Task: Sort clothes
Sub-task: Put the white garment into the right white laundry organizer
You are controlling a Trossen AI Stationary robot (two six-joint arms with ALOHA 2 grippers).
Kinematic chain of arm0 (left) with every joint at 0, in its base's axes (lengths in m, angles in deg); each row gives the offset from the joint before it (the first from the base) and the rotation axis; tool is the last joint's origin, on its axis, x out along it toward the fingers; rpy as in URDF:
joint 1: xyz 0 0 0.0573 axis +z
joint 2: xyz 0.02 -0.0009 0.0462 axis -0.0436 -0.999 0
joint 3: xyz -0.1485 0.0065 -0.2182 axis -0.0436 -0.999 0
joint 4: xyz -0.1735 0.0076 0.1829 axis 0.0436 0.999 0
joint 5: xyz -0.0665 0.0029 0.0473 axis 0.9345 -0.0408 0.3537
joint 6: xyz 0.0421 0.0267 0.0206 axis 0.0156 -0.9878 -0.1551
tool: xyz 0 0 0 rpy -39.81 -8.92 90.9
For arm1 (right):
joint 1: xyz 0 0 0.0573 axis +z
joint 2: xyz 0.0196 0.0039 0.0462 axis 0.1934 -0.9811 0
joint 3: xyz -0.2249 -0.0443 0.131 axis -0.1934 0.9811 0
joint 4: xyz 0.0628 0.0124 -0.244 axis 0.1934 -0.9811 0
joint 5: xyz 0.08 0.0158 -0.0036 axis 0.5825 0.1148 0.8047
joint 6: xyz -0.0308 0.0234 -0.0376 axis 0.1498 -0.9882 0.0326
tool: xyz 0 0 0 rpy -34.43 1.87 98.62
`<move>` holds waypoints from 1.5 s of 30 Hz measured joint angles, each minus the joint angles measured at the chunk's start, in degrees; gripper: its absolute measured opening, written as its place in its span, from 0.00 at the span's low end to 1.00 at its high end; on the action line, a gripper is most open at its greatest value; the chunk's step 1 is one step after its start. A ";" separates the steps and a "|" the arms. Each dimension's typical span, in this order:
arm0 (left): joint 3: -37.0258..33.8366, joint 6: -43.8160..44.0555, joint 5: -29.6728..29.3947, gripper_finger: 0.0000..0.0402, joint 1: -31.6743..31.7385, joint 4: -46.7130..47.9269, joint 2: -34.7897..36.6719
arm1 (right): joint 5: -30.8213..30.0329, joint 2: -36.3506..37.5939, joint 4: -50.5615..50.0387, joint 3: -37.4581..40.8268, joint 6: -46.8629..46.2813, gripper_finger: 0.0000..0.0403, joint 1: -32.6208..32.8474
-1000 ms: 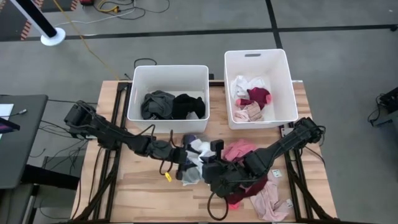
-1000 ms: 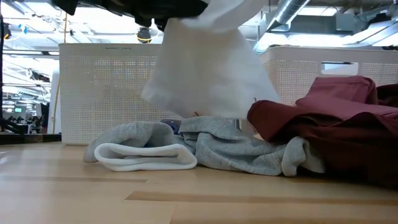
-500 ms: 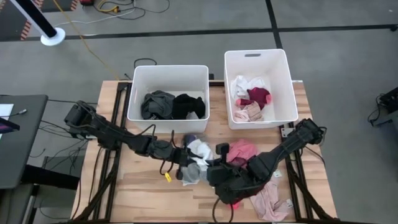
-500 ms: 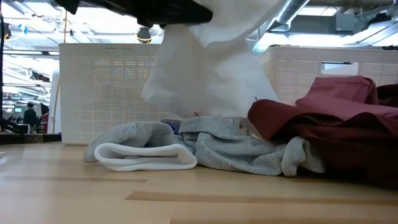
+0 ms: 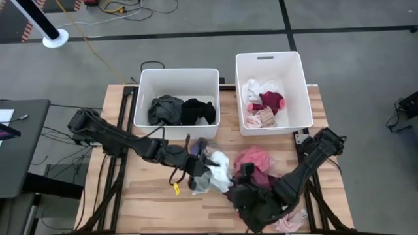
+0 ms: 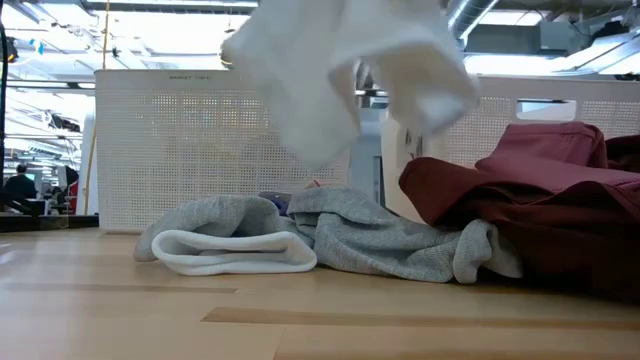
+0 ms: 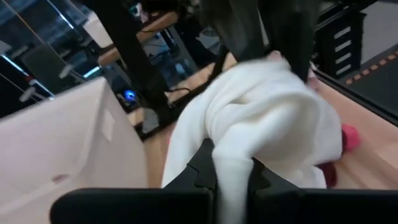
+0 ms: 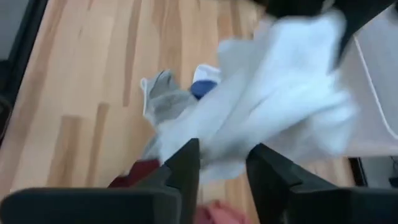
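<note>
White garment (image 5: 221, 168): pinched in left gripper (image 5: 204, 163), lifted above bench (image 5: 150, 202) centre; right gripper (image 8: 222, 163) fingers parted, letting go of it, near front edge.

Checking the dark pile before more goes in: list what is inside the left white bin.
In the left bin, the high view shows a dark grey garment beside a black garment, touching. A light grey cloth also lies by the black garment. The rest of the floor is bare white. Anything beneath those is covered.

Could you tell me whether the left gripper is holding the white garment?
Yes, the left gripper is shut on the white garment, which hangs clear of the table.
</note>
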 joint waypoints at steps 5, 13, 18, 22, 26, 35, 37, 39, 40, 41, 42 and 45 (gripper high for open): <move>7.54 -4.09 -0.83 0.01 0.83 6.35 0.00 | 0.12 0.00 -3.17 0.00 -5.47 0.47 3.17; 16.67 -9.81 0.01 0.01 4.73 7.69 0.02 | 0.38 0.00 -3.55 2.74 -11.35 0.52 5.92; 20.87 -10.61 4.06 0.01 9.02 6.89 0.02 | 0.45 0.00 -2.11 6.65 -16.00 0.51 6.76; 22.64 -9.31 8.72 0.01 13.38 3.73 0.02 | 0.58 0.00 0.38 9.78 -18.63 0.50 7.34; 23.13 -6.68 14.22 0.02 17.78 0.82 0.02 | 0.60 -0.04 4.43 12.71 -19.05 0.49 7.44; 23.20 -1.72 21.27 0.02 24.89 -6.77 -4.55 | 0.53 0.00 13.50 18.26 -18.74 0.49 6.67; 23.20 -1.55 21.79 0.02 25.87 -9.63 -6.27 | 0.52 0.00 15.16 19.27 -18.71 0.49 6.31; 23.20 -1.22 22.05 0.03 26.76 -11.59 -7.91 | 0.41 0.00 16.87 20.34 -18.74 0.49 6.24; 23.20 -1.03 22.21 0.03 27.17 -13.24 -8.85 | 0.41 0.00 17.64 20.81 -18.71 0.49 6.02; 23.20 -0.89 22.35 0.03 27.62 -14.17 -9.54 | 0.42 0.00 18.16 21.22 -18.71 0.49 5.96; 23.18 -0.61 22.45 0.03 27.98 -15.07 -10.37 | 0.43 -0.01 18.78 21.53 -18.71 0.49 5.98; 24.16 0.42 22.58 0.03 29.19 -17.59 -13.03 | 0.41 -0.02 20.75 22.55 -18.57 0.49 5.96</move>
